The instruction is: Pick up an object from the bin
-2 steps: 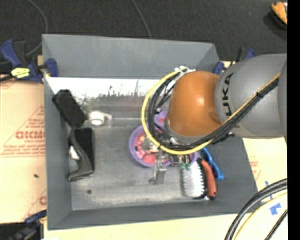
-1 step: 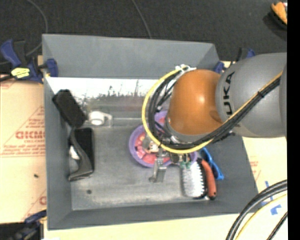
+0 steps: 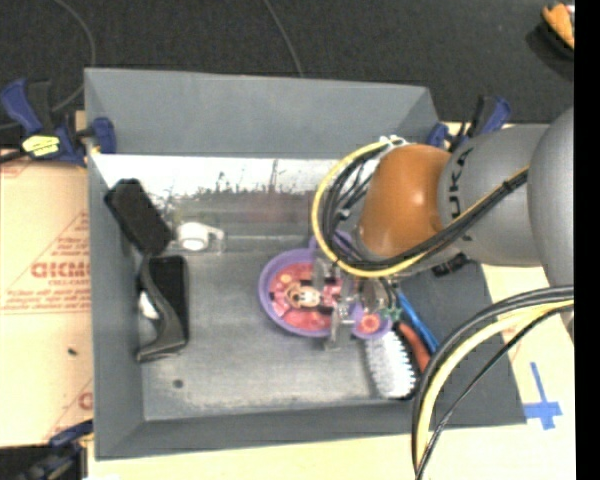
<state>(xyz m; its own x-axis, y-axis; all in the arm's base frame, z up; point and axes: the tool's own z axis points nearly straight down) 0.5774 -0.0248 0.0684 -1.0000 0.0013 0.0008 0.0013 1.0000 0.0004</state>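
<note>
Grey metal makes up the bin (image 3: 230,388), and we look down into it from above with its floor mostly bare at the near wall. Nearest to us, in the near right corner, lies a brush (image 3: 388,366) with white bristles. Its red and blue handle runs back toward the right wall, under the arm.

Just beyond the brush, a little right of the bin's middle, the arm comes in from the right and its fingers (image 3: 337,320) hang down at the right rim of a purple dish (image 3: 280,286). This round dish sits flat on the floor and carries a pink figure (image 3: 302,298) inside. We cannot tell whether the fingers are apart or together, nor whether they touch the dish, since the wrist hides much of them. A small purple and green piece (image 3: 368,320) shows just beside them on the right.

On the left side, level with the dish, a black angular holder (image 3: 168,313) lies along the left wall. Farther back we see a black block (image 3: 137,216), tilted, near the far left corner, and a small white ring (image 3: 193,236) just beside it at the far wall. Above the dish sits the wrist's orange cover (image 3: 400,208), looped with yellow and black cables (image 3: 325,208).
</note>
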